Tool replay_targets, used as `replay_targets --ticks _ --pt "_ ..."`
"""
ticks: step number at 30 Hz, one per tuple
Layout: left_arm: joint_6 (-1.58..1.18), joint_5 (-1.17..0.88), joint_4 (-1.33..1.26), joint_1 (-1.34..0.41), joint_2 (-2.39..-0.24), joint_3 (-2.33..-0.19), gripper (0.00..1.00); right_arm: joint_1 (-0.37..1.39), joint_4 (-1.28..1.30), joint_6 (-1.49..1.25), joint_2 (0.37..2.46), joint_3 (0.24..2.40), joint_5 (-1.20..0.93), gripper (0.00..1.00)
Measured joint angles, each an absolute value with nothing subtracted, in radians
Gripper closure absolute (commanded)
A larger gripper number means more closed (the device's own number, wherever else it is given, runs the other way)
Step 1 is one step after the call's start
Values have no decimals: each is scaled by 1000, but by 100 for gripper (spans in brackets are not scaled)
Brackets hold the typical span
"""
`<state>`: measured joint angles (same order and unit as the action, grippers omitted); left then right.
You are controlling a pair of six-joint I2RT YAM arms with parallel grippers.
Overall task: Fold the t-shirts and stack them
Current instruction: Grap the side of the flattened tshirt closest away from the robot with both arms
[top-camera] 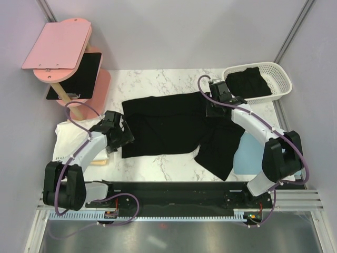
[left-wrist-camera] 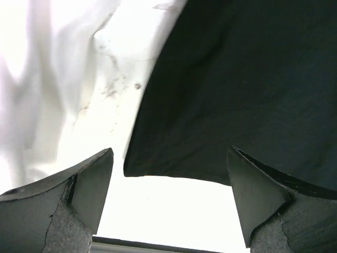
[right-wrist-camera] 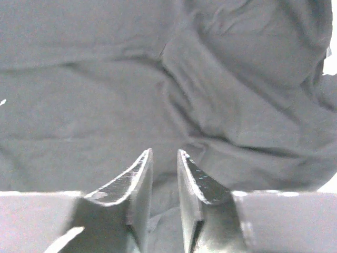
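Observation:
A black t-shirt (top-camera: 168, 126) lies spread on the marble table, one part trailing toward the front right. My left gripper (top-camera: 125, 138) is at its lower left corner. In the left wrist view the jaws stand wide open, and the shirt's corner (left-wrist-camera: 221, 95) lies between the fingertips (left-wrist-camera: 95, 179). My right gripper (top-camera: 213, 112) hovers over the shirt's upper right part. There the fingers (right-wrist-camera: 139, 174) are a narrow gap apart over wrinkled fabric (right-wrist-camera: 168, 79), and nothing is pinched. A second black t-shirt (top-camera: 248, 83) lies bunched in the white basket (top-camera: 281, 79).
A white cloth (top-camera: 66, 138) lies at the left beside my left arm, also showing as white cloth (left-wrist-camera: 37, 79) in the left wrist view. A pale blue mat (top-camera: 246, 155) is under the shirt's right edge. A pink stand (top-camera: 58, 50) with a glossy black rectangle (top-camera: 79, 74) is at the back left.

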<state>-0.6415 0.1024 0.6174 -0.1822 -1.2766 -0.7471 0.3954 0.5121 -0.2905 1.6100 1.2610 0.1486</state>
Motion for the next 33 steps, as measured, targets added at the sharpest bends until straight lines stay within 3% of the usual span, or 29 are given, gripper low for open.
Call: replay_targets --ticks 3,6,8,9,10,13,20,25,27,29,32,33 --pt "-648 93 608 -160 -1269 -722 7 394 495 -316 1588 1201 100 33" --pt "-651 70 601 -146 -1306 -693 13 393 482 -335 1582 1125 45 21" --pt "-656 60 591 -142 -1343 -673 25 393 482 -344 1561 1069 11 15" --pt "-658 57 590 -141 -1345 -674 33 393 486 -350 1553 1056 3 11" --pt "-659 56 582 -141 -1343 -672 58 393 485 -350 1539 1041 -5 9" --pt "-666 53 569 -136 -1347 -662 98 393 492 -358 1470 999 -26 2" --pt "-669 42 560 -135 -1348 -657 98 435 555 -413 1280 945 -44 2" --pt "-669 40 558 -135 -1345 -656 98 632 659 -495 1235 921 17 3" --pt "-669 40 558 -135 -1345 -656 98 728 692 -538 1249 914 44 9" --pt "-669 39 558 -135 -1347 -656 98 824 728 -584 1278 913 89 22" --pt "-668 38 558 -135 -1351 -659 98 953 775 -656 1354 913 154 35" --pt "-668 37 558 -135 -1352 -659 98 991 789 -683 1383 913 174 35"
